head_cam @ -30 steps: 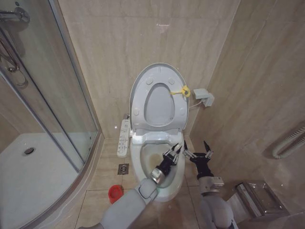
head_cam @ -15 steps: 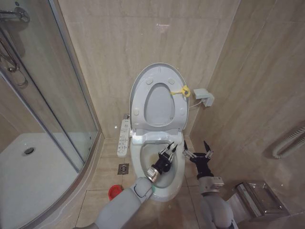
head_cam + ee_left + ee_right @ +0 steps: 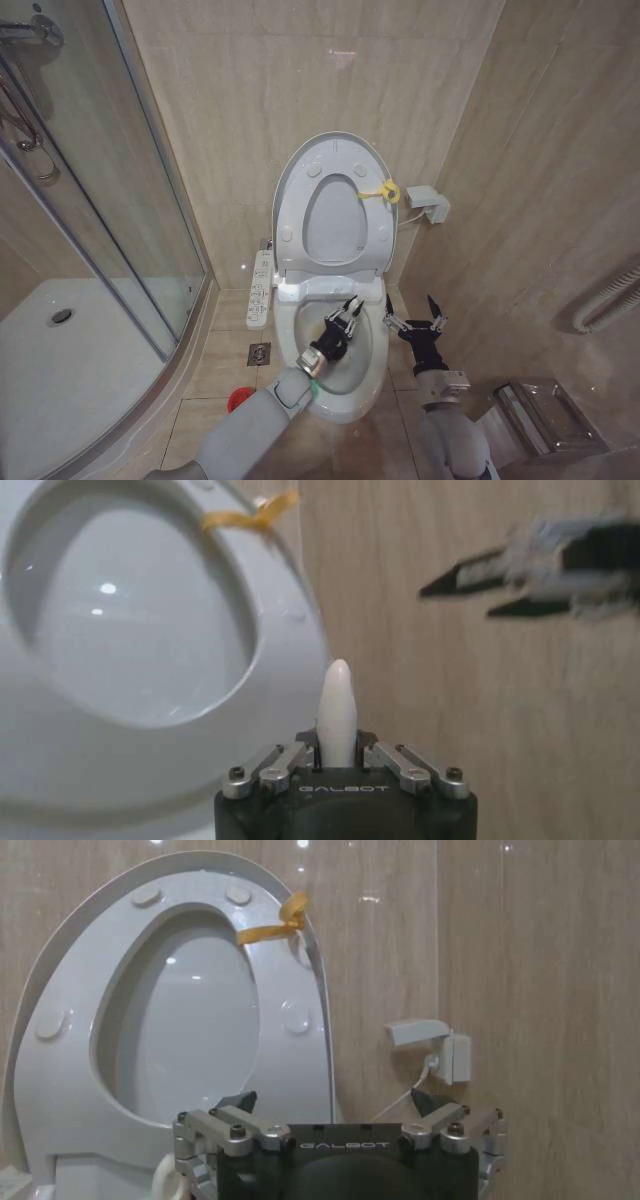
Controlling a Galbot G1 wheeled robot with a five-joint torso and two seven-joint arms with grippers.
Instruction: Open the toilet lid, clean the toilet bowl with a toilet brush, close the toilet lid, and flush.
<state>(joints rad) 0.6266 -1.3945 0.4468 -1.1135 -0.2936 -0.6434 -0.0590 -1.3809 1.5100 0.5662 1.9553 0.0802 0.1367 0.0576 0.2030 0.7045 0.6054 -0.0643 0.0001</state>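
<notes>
Left gripper [image 3: 347, 312] clamps toilet brush [image 3: 337, 709] over toilet bowl [image 3: 372, 385], frame center; toilet lid [image 3: 290, 185] up; right gripper [image 3: 412, 318] spread wide beside bowl.

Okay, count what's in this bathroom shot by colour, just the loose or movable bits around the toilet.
White: 3, the toilet lid, the seat, the toilet brush handle.
Yellow: 1, the tag.
Red: 1, the holder.
Total: 5.

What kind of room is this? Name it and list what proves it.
A small tiled bathroom, most likely in a home. The toilet bowl stands against the wall with the toilet lid raised, a curved glass shower enclosure is beside it, and a floor drain is set in the tiles.
</notes>
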